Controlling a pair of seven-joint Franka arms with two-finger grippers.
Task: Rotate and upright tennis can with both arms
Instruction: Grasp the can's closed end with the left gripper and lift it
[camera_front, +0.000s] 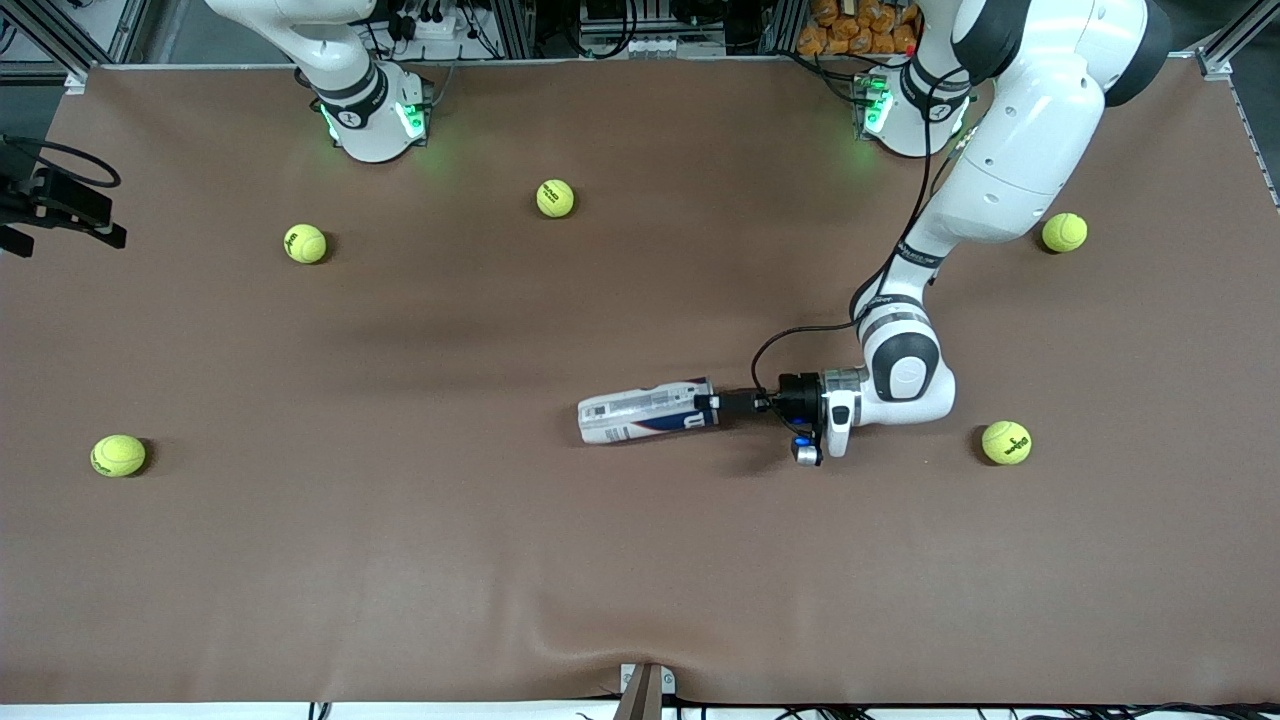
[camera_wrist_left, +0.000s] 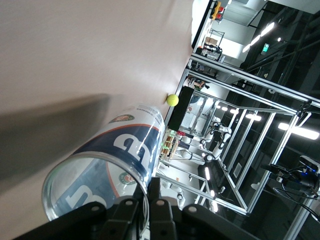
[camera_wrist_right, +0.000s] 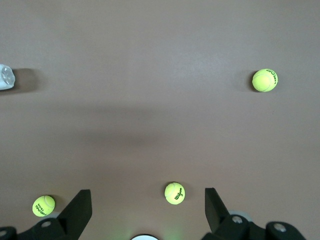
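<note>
— What is laid out on the brown counter (camera_front: 400, 560)?

— Nearest the camera, the can (camera_front: 645, 412) is seen held on its side above mid-counter. Its open rim is pinched by the closed jaws of the left gripper (camera_front: 716, 402).

— And the right gripper (camera_wrist_right: 147, 210)?

— It is held waiting high over the balls (camera_wrist_right: 174, 193), jaws spread wide.

balls (camera_front: 555, 198) scattered, wide gaps between.

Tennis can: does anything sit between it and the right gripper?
Nothing visible does. The tennis can is held on its side above the table, the left gripper shut on its rim. The right gripper waits open far from its base; tennis balls lie off that path.
</note>
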